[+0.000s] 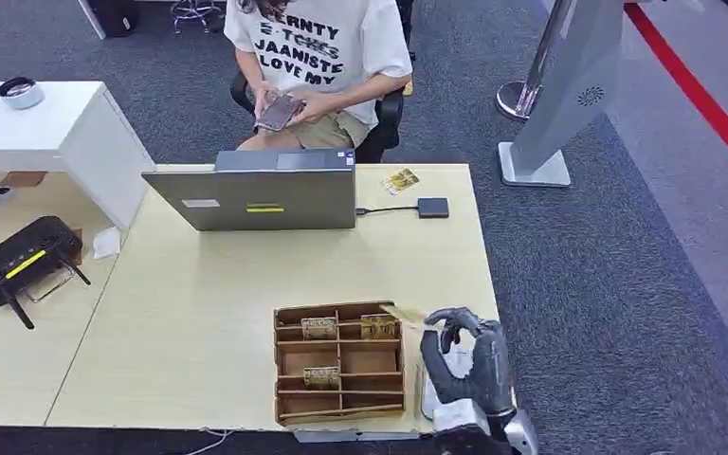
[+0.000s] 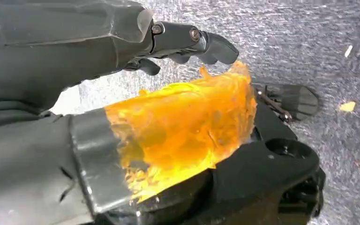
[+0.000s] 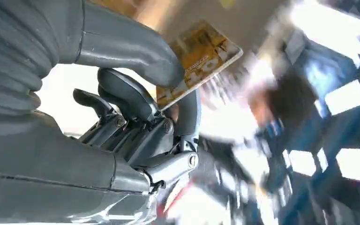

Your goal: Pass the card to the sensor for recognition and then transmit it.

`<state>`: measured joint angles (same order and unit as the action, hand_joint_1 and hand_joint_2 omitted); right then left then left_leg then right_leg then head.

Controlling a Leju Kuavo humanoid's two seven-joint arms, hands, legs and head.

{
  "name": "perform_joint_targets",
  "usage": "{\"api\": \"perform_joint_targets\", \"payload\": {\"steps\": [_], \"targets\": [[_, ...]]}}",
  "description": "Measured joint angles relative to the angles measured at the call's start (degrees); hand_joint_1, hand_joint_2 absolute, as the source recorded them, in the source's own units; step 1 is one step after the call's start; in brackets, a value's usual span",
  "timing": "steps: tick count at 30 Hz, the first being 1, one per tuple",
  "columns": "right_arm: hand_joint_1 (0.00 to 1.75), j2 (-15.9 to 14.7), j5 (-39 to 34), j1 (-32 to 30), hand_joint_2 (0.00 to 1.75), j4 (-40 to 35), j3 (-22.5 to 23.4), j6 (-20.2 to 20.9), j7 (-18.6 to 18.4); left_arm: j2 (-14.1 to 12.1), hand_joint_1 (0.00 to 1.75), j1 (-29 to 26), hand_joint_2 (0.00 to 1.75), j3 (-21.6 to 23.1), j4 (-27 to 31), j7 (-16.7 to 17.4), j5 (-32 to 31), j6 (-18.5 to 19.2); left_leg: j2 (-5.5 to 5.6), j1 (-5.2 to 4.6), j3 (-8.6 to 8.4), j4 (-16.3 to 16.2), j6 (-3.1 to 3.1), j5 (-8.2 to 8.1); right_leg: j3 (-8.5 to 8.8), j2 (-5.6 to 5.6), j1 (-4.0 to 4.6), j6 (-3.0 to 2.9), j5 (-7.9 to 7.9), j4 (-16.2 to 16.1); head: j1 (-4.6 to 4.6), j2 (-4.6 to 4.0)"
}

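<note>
Grey right hand (image 3: 136,108) around card (image 3: 201,56)

Yellow printed card (image 3: 199,58), grey right hand (image 1: 464,365), brown cardboard tray (image 1: 339,414), beige table (image 1: 199,284).

This is an office-type room, the sort used for trials or demos. Grey carpet (image 1: 569,275) covers the whole floor, with a red stripe (image 1: 697,90) running across it at the far side. A long pale wooden desk (image 1: 199,303) carries a grey laptop (image 1: 256,194), a small dark box on a cable (image 1: 432,207) beside it, and a black router with antennas (image 1: 24,261). A person (image 1: 318,57) sits behind the desk on a black office chair (image 1: 384,118), looking at a phone. A white cabinet (image 1: 66,133) stands at one end, and a grey standing kiosk on a flat base (image 1: 569,90) rises from the carpet nearby.
</note>
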<state>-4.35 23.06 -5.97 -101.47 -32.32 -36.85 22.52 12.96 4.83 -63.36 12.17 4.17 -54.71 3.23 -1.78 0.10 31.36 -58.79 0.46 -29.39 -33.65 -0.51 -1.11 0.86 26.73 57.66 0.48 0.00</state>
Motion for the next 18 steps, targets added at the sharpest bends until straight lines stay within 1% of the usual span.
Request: {"api": "perform_joint_targets", "payload": {"steps": [2,6,9,18], "targets": [[1.75,1.5,-0.3,-1.4,1.75,-4.0,3.5,-0.1,1.4,0.1,0.00,0.0,0.00,0.0,0.0,0.0,-0.1,-0.1,0.04,0.00,0.01,0.0,0.00,0.00,0.01,-0.03,0.00,0.01,0.01,0.0,0.04,0.00],[1.75,3.5,-0.5,-3.5,1.75,-9.6,8.0,-0.1,2.6,0.3,0.00,0.0,0.00,0.0,0.0,0.0,-0.2,0.0,0.02,0.00,0.01,0.0,0.00,0.00,0.01,0.01,-0.01,0.01,0.01,0.0,0.02,0.00],[1.75,4.2,-0.2,-4.1,1.75,-11.1,9.3,-0.1,2.7,0.3,0.00,0.0,0.00,0.0,0.0,0.0,-0.2,0.0,0.02,-0.01,0.01,0.0,0.00,0.00,0.02,0.01,-0.01,0.01,0.01,0.0,0.02,0.00],[1.75,5.2,-0.1,-4.5,1.75,-12.4,10.4,-0.1,2.6,0.4,0.00,0.0,0.00,0.0,0.0,0.0,-0.2,0.1,0.02,0.00,-0.01,0.0,0.00,0.00,0.02,0.01,0.00,0.00,0.00,0.0,0.02,0.00]]}}
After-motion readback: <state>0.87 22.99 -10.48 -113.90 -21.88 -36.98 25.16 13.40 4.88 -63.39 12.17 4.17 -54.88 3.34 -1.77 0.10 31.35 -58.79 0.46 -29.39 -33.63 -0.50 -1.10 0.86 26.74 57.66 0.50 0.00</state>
